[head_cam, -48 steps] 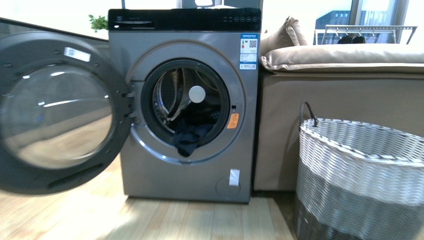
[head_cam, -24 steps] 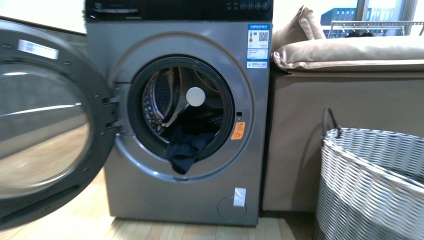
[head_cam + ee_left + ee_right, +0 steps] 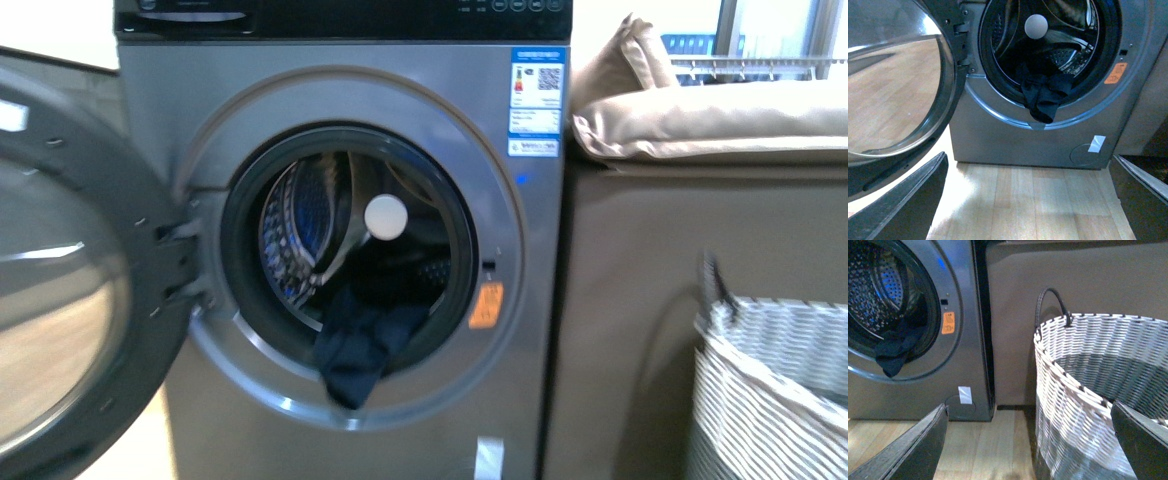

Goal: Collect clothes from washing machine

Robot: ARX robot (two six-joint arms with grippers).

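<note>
My left gripper (image 3: 1029,157) has its jaws spread wide, nothing between them. Straight out past that gap, well apart from the fingertips, stands the grey metallic front-loading washing machine with the black top panel (image 3: 1013,145). The soft, dark navy, almost black bundle of clothes (image 3: 1044,97) lies at the mouth of the perforated steel drum (image 3: 1068,55). One end droops over the dark rubber rim onto the grey front ring. The round, dark-rimmed glass door (image 3: 893,90) hangs wide open, off to the left of these jaws.

My right gripper (image 3: 1028,404) is likewise spread and holds nothing. Ahead of its jaws and close by is the woven grey-and-white basket with a dark loop handle (image 3: 1088,390), set against the brown side of the beige sofa (image 3: 1073,280). The machine, with its small orange warning sticker (image 3: 948,323), sits further left of these jaws. The pale wooden plank floor (image 3: 1048,200) lies beneath both pairs of jaws.
</note>
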